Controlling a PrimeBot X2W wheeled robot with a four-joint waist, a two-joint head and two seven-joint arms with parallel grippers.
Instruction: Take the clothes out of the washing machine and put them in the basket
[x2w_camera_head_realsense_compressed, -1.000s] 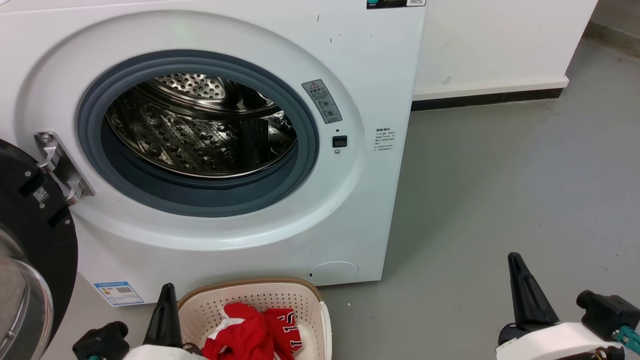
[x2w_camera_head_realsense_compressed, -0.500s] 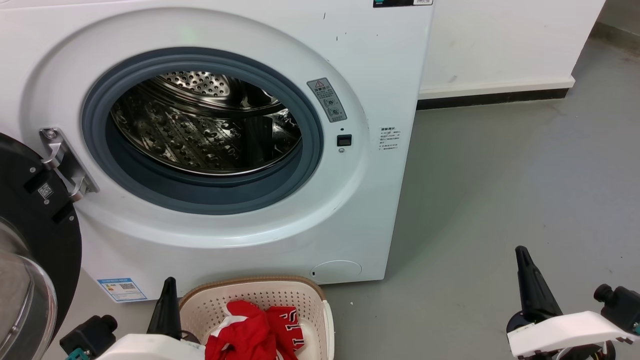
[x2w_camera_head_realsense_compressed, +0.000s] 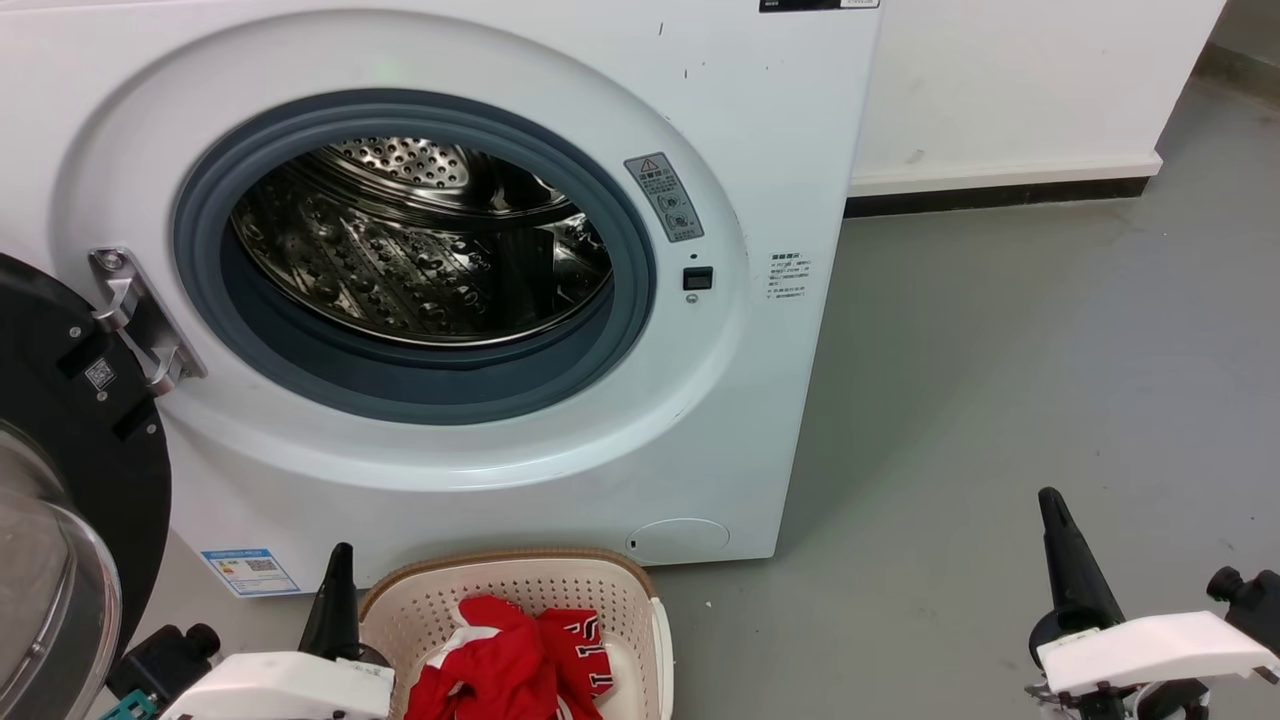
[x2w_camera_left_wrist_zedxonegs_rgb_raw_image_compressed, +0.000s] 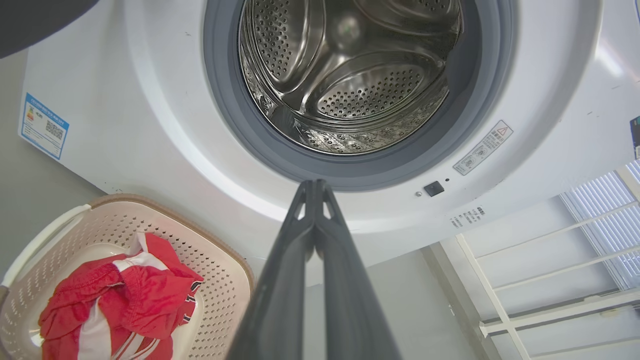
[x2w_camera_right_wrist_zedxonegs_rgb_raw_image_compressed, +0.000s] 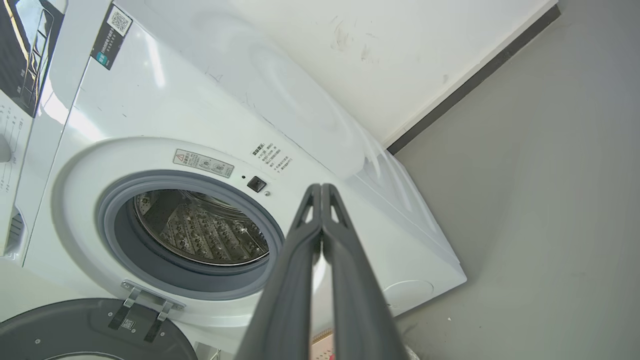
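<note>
**Red garments heaped in the basket**

The bright red, white-striped fabric clothes (x2w_camera_head_realsense_compressed: 505, 665) lie bunched inside the small cream perforated plastic basket (x2w_camera_head_realsense_compressed: 500, 560) at the head view's bottom centre, just before the large white front-loading washing machine (x2w_camera_head_realsense_compressed: 770, 140). The frame edge cuts off basket and clothes, and the garments cannot be told apart. The left pincer (x2w_camera_left_wrist_zedxonegs_rgb_raw_image_compressed: 314, 186) and right pincer (x2w_camera_right_wrist_zedxonegs_rgb_raw_image_compressed: 320, 188) each show fingers pressed together, gripping nothing. The black-framed glass door (x2w_camera_head_realsense_compressed: 70, 430) hangs open, cropped at lower left.
</note>
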